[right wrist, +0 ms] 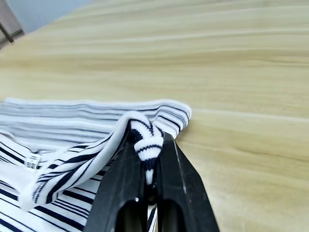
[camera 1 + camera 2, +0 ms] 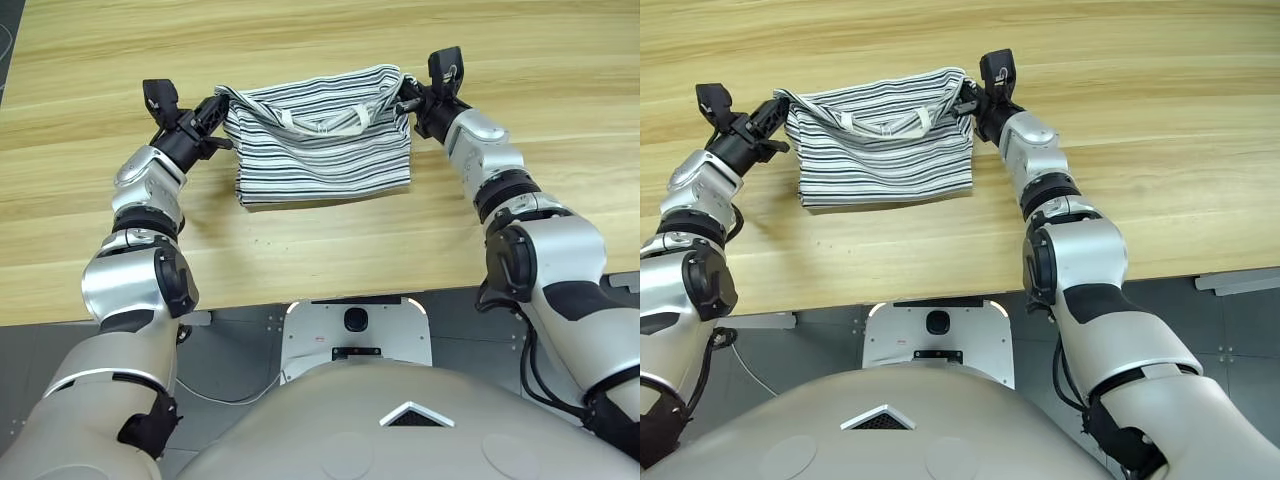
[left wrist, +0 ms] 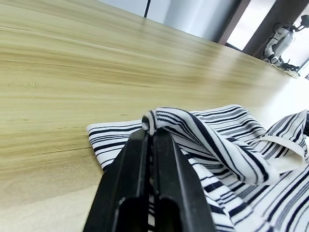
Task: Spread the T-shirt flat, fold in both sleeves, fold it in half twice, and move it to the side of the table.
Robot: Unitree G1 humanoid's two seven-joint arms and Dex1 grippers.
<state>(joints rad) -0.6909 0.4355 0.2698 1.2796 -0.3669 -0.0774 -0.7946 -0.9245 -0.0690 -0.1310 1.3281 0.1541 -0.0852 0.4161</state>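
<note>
A black-and-white striped T-shirt lies folded into a rectangle on the wooden table, white collar facing up near its far edge. My left gripper is shut on the shirt's far left corner, lifting that fabric slightly; the wrist view shows cloth pinched between the black fingers. My right gripper is shut on the far right corner, where a bunched striped fold sticks out between its fingers.
Bare table stretches far beyond the shirt and to both sides. The table's near edge runs just in front of me, with floor below.
</note>
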